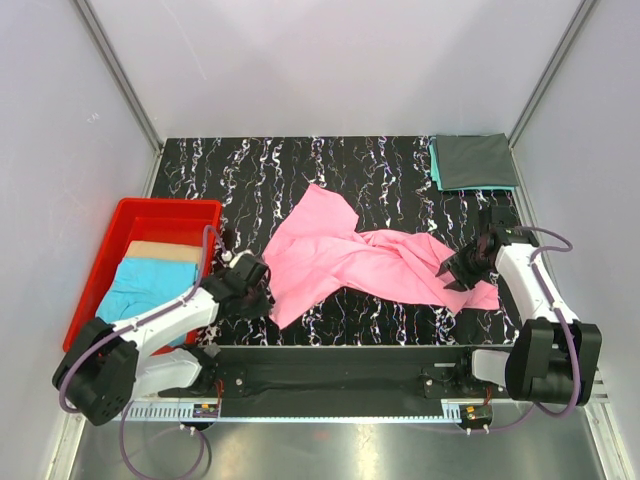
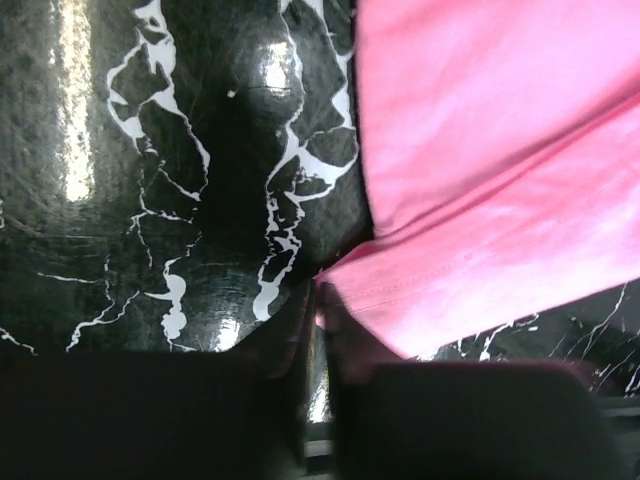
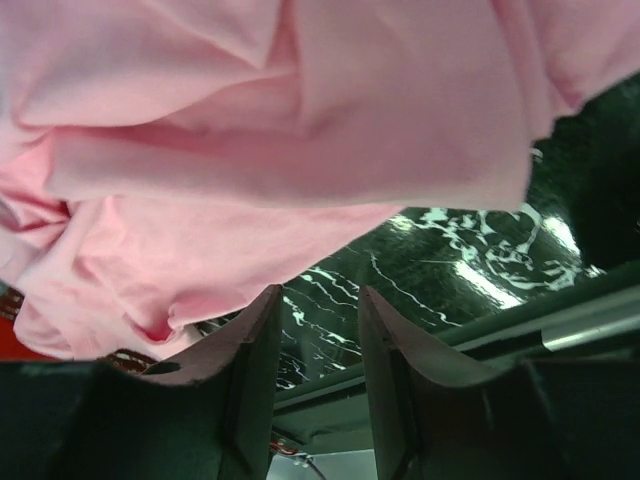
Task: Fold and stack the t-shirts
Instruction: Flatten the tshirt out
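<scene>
pink t-shirt (image 1: 350,255) crumpled on table (image 1: 250,170) between both hands | left hand (image 2: 318,318) nearly closed at its hem edge | right hand (image 3: 318,315) apart; empty; at its right end

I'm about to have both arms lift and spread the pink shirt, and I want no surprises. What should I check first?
1. Left gripper gripping the pink shirt by its hem: cannot tell; jaws nearly closed at its edge.
2. Right gripper gripping cloth: not ok; jaws open, nothing between.
3. Shirt lying flat: not ok; crumpled.
4. Folded stack apart from the shirt: ok.
5. Red bin apart from the shirt: ok.
</scene>
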`<state>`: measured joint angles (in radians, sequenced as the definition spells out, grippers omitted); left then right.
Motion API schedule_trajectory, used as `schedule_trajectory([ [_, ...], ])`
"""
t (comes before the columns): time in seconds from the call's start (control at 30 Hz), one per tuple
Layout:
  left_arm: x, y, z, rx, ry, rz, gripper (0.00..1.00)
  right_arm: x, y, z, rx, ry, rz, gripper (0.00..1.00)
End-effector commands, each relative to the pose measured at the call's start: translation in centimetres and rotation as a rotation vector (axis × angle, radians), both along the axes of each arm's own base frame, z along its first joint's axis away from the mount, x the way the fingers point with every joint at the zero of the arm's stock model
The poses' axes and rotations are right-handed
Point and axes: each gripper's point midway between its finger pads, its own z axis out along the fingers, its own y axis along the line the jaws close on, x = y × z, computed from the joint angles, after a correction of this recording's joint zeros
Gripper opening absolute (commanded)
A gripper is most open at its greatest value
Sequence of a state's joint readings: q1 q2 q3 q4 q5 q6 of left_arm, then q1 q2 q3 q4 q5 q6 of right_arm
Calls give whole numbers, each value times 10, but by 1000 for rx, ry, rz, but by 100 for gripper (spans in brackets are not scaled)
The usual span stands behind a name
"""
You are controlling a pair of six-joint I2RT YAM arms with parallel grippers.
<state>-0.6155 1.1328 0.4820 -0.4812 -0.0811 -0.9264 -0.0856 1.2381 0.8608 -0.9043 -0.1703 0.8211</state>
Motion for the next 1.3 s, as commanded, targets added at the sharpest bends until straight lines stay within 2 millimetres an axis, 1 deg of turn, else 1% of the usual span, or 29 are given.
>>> schedule_trajectory([
  [0.0, -2, 5, 7, 34, -4, -27, 0, -15, -13, 1, -65, 120, -134, 44],
  [0.03, 4, -1, 21, 15, -36, -33, 0, -16, -14, -1, -70, 131, -152, 44],
  [0.07, 9, -1, 29, 18, -61, -42, 0, -18, -15, -3, -70, 147, -196, 45],
  [0.1, 16, -4, 44, 11, -92, -45, 0, -19, -18, -5, -84, 154, -213, 46],
  [0.2, 29, -3, 75, 12, -179, -51, 0, -17, -20, -7, -94, 162, -248, 46],
  [0.23, 35, -5, 95, 1, -220, -49, 0, -18, -26, -9, -128, 164, -259, 46],
  [0.27, 40, -1, 105, 23, -251, -51, 0, -20, -29, -12, -146, 174, -267, 46],
  [0.3, 45, -1, 122, 21, -284, -47, 0, -20, -36, -15, -179, 182, -293, 46],
  [0.37, 52, 3, 138, 48, -327, -46, 0, -27, -42, -22, -213, 200, -331, 47],
  [0.4, 56, 2, 149, 47, -349, -49, 0, -22, -43, -23, -213, 168, -377, 47],
  [0.43, 58, 2, 155, 51, -359, -51, 0, -21, -43, -26, -206, 155, -395, 47],
  [0.47, 61, 3, 159, 62, -371, -55, 0, -25, -42, -32, -195, 160, -411, 47],
  [0.5, 62, 3, 163, 67, -374, -56, 0, -20, -40, -33, -178, 136, -440, 47],
  [0.53, 65, 1, 172, 64, -386, -55, 0, -19, -39, -35, -169, 135, -446, 47],
  [0.57, 66, 1, 177, 63, -396, -60, 0, -20, -39, -37, -170, 141, -452, 46],
  [0.6, 69, -1, 184, 53, -413, -61, 0, -22, -43, -41, -194, 166, -457, 46],
  [0.67, 71, -2, 190, 53, -425, -68, 0, -23, -48, -41, -228, 186, -463, 47],
  [0.7, 73, -3, 196, 50, -435, -68, 0, -27, -53, -45, -259, 215, -471, 48],
  [0.8, 76, -4, 203, 51, -451, -75, 0, -22, -57, -48, -275, 208, -484, 49],
  [0.87, 78, -5, 204, 58, -453, -84, 0, -21, -58, -52, -281, 205, -493, 50],
  [0.97, 80, -6, 206, 62, -456, -88, 0, -5, -65, -55, -310, 158, -481, 52],
  [1.03, 81, -5, 207, 69, -458, -91, 0, 17, -72, -56, -333, 91, -449, 49],
  [1.07, 81, -5, 209, 69, -462, -90, 0, 23, -73, -57, -340, 71, -428, 46],
  [1.1, 82, -6, 211, 70, -465, -93, 0, 36, -75, -60, -349, 41, -390, 42],
  [1.13, 83, -5, 211, 76, -468, -92, 0, 43, -75, -59, -349, 23, -369, 20],
  [1.17, 83, -4, 212, 78, -470, -92, 0, 47, -76, -60, -357, 19, -337, 12],
  [1.2, 83, -4, 213, 80, -471, -91, 0, 50, -77, -65, -365, 36, -318, 5],
  [1.23, 83, -3, 213, 83, -471, -89, 0, 59, -77, -59, -368, 18, -302, 0],
  [1.27, 84, -3, 214, 84, -471, -86, 0, 63, -78, -57, -377, 18, -263, 0],
])
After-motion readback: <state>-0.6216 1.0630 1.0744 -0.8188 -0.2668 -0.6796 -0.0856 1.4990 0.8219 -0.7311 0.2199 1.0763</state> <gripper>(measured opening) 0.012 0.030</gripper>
